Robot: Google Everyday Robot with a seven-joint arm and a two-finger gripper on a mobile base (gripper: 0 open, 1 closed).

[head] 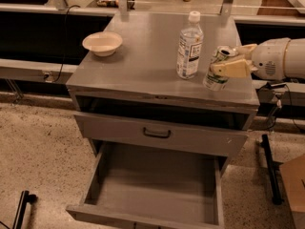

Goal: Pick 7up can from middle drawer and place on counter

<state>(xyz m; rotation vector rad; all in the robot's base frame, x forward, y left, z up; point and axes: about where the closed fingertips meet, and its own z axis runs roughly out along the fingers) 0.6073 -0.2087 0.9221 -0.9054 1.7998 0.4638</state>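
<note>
The 7up can (213,80), white and green with a silver top, is tilted at the right side of the counter (143,66). Its base is on or just above the surface. My gripper (224,60) comes in from the right and is shut on the can, with one cream finger (233,68) across its side. The middle drawer (157,190) is pulled out below, and its bare grey floor holds nothing.
A clear water bottle (189,46) with a white cap stands just left of the can. A cream bowl (102,43) sits at the counter's left. A shut drawer front with a dark handle (157,133) is above the open drawer. Speckled floor lies around the cabinet.
</note>
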